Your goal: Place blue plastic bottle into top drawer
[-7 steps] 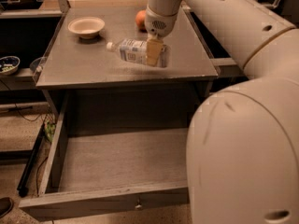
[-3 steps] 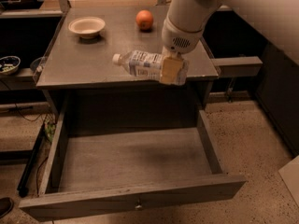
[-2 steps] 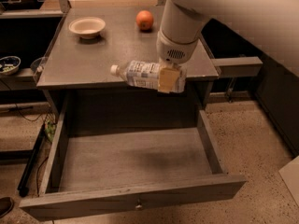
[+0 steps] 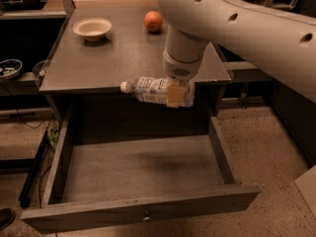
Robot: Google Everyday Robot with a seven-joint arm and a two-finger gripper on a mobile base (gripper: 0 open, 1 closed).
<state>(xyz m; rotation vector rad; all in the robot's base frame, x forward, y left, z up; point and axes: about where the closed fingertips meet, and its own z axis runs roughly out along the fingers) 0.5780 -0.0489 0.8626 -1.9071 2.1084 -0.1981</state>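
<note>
The blue plastic bottle [image 4: 150, 89] lies sideways in the air, its white cap pointing left, just past the front edge of the tabletop. My gripper [image 4: 176, 95] is shut on the bottle's right half and hangs from the white arm that comes in from the upper right. The top drawer [image 4: 138, 169] stands pulled out wide below the bottle, grey wood-grain inside, with its small metal knob [image 4: 146, 215] on the front panel. The bottle hovers well above the drawer's rear part.
A white bowl [image 4: 92, 28] sits at the tabletop's back left and an orange [image 4: 153, 20] at the back middle. The grey tabletop [image 4: 113, 58] lies behind the bottle. Dark shelving with a small bowl [image 4: 9, 68] stands at left. Speckled floor lies at right.
My gripper has carried the bottle from above the tabletop toward me, past the table's front edge, and lower over the open drawer. The drawer, bowl and orange have not moved.
</note>
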